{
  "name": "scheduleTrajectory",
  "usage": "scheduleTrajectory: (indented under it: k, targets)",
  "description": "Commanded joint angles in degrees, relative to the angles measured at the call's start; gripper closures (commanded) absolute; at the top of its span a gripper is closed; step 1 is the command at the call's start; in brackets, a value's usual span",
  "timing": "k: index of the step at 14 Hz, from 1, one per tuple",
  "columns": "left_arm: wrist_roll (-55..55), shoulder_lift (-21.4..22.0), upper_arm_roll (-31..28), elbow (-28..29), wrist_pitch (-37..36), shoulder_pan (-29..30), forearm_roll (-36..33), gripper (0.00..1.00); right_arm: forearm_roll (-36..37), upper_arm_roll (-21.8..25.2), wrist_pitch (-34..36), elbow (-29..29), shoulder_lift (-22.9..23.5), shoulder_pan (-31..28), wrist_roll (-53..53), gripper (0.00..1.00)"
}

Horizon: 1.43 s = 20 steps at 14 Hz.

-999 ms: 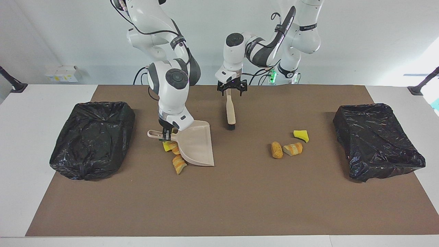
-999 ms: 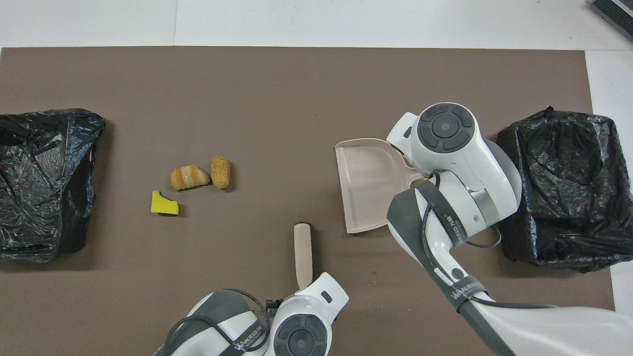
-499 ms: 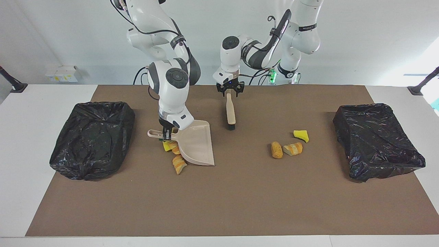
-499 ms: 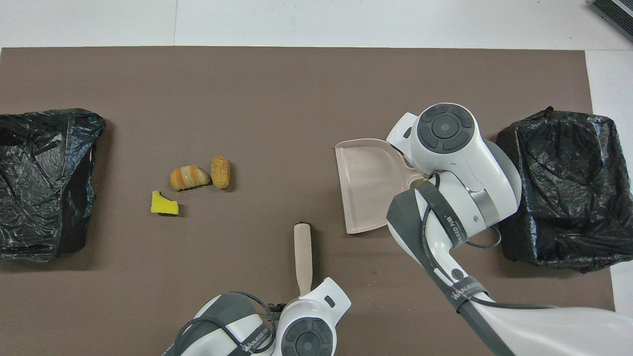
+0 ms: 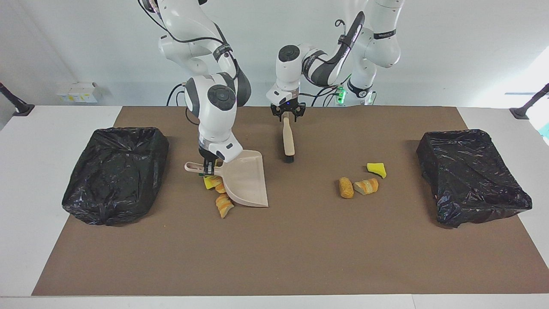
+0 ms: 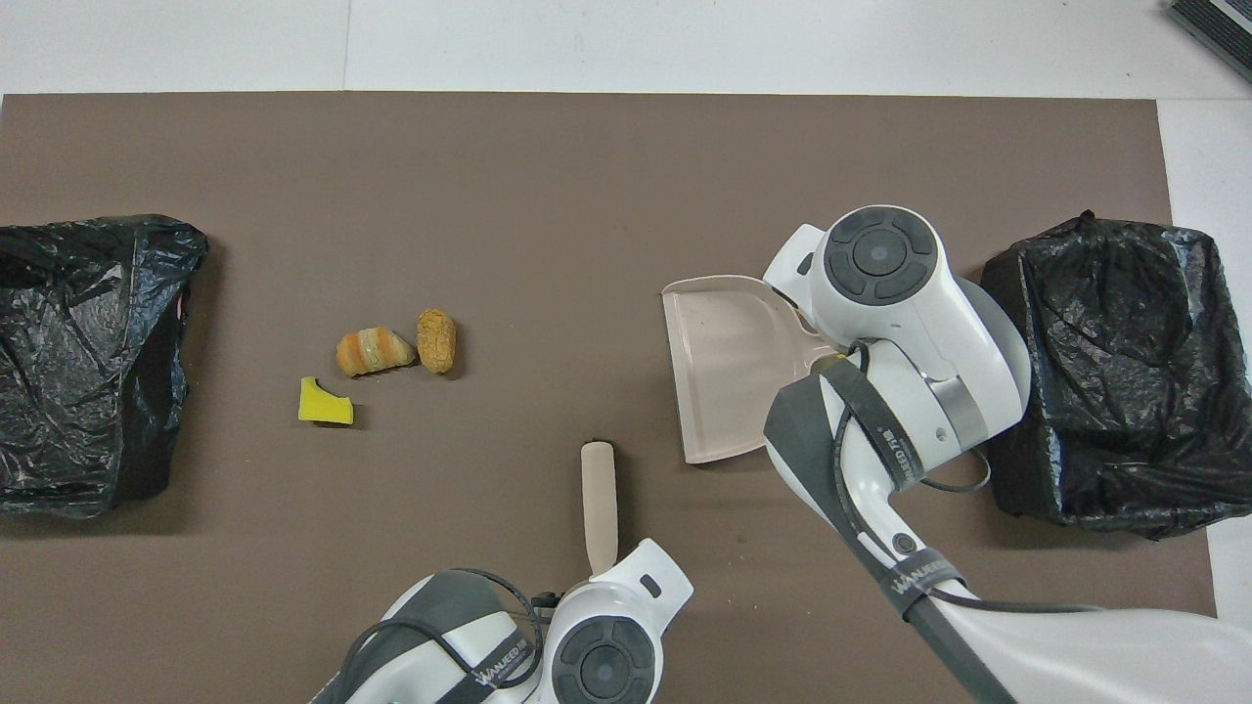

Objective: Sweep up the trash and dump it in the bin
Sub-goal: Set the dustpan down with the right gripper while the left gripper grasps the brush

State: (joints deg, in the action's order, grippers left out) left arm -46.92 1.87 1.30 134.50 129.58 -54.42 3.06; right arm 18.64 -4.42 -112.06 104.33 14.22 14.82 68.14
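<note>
On the brown mat (image 5: 274,240) covering the bench, you have the right claw (image 5: 207,168) clamped on the handle of the beige dustpan (image 5: 246,182), which is tilted, handle raised, with its mouth toward the middle of the mat. Tucked against the dustpan's edge are a few pieces of trash (image 5: 221,195): a yellow sponge wedge and orange-tan chunks. Your left claw (image 5: 286,116) sits at the handle end of the brush (image 5: 288,139), fingers drawn in around it; whether they grip it you cannot tell. The brush lies flat, bristles pointing away from the robots. Toward the left arm's end lie more scraps (image 5: 362,182): a yellow wedge and two bread-like chunks. One black-lined bin (image 5: 113,174) stands at the right arm's end, another bin (image 5: 472,176) at the left arm's.
</note>
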Motion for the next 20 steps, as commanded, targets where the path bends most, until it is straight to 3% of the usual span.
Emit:
scheduleTrajectory:
  k: [1, 5, 9, 12, 16, 20]
  targets:
    - [0.69, 0.68, 0.11, -0.20, -2.13, 0.36, 0.90, 1.00, 0.26, -0.33, -1.49, 2.10, -1.30, -0.23, 1.30, 1.00]
    - [0.69, 1.11, -0.50, -0.38, -2.75, 0.45, 0.90, 1.00, 0.17, -0.33, -2.02, 2.10, -1.30, 0.92, 1.20, 1.00]
    - [4.37, 2.70, -1.03, -6.60, -14.32, 5.62, 0.81, 1.00, 0.08, -0.42, -2.98, 1.67, -1.03, 1.44, 0.16, 1.00]
    - [5.08, 5.41, -1.03, -7.76, -20.93, 10.54, 0.81, 1.00, 0.00, -0.51, -3.34, 1.14, 0.46, 4.24, -6.58, 1.00]
    - [10.41, 6.39, -1.03, -10.39, -27.26, 24.23, 0.19, 1.00, -2.28, -0.51, -5.62, 0.09, 2.74, 7.68, -13.90, 1.00]
    - [25.52, 4.64, -1.03, -10.84, -25.78, 39.71, -1.02, 1.00, -2.46, -0.59, -6.94, -1.24, 4.07, 9.00, -15.76, 1.00]
